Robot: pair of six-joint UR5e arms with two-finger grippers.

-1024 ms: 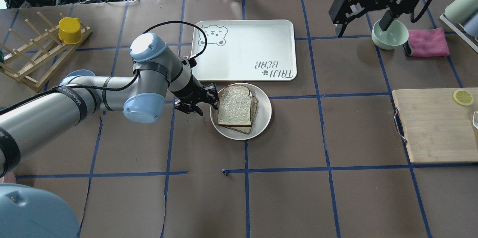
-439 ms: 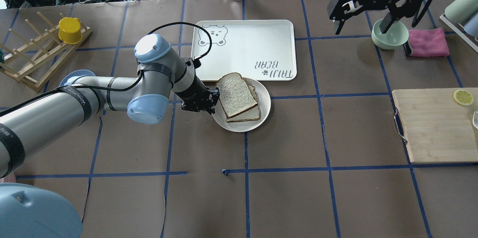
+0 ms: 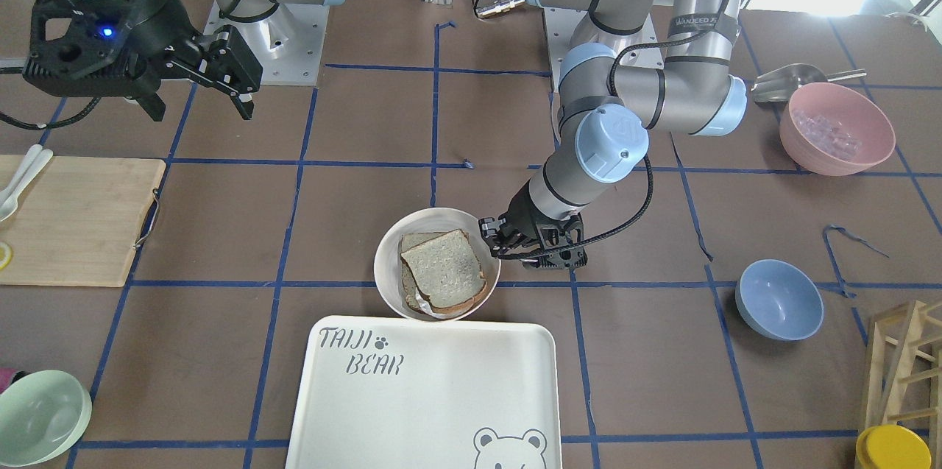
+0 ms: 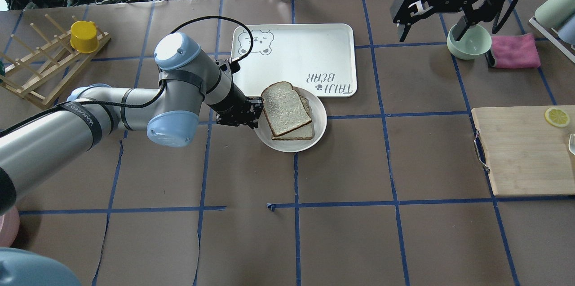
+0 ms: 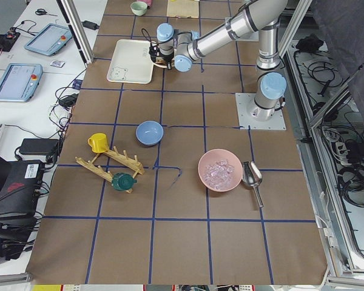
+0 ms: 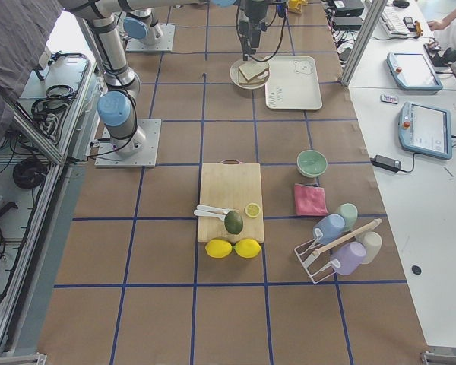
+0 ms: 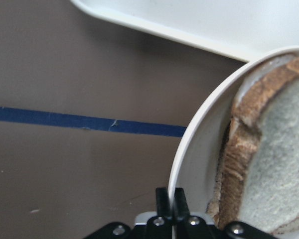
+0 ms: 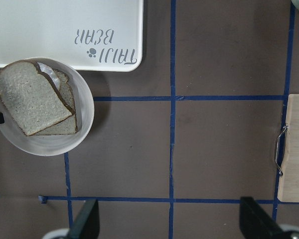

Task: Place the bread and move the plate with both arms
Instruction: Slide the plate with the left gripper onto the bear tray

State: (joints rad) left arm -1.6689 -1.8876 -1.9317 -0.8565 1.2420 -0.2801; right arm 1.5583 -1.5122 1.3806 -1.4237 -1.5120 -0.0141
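Step in hand looks like the plate move. The left end effector is pinched narrow on the near-left rim of the round cream-white shallow plate, one finger inside the rim and one outside. The thick grey-white bread slice with a dark brown crust already lies on the plate, skewed on top of a flatter tan slice with a light crust, so the placing part reads as done. The plate sits mid-table, with its far rim just beside the near edge of the large rectangular cream tray printed with a bear. Cannot tell whether the plate is lifted off the table. Farther out on the robot's right, the right end effector hangs high, jaws wide, holding nothing, well apart from the plate. The next move likely calls for carrying the plate level and slowly. A one-sided rim pinch could let it tip and slide the slices, and the rim has to clear the tray lip if the tray is the goal. Containers: near the robot base a pink round bowl holds clear chunks. The plate holds the two slices. At the far right a pale green bowl stands just beside a pink folded cloth, with nothing visible in it.
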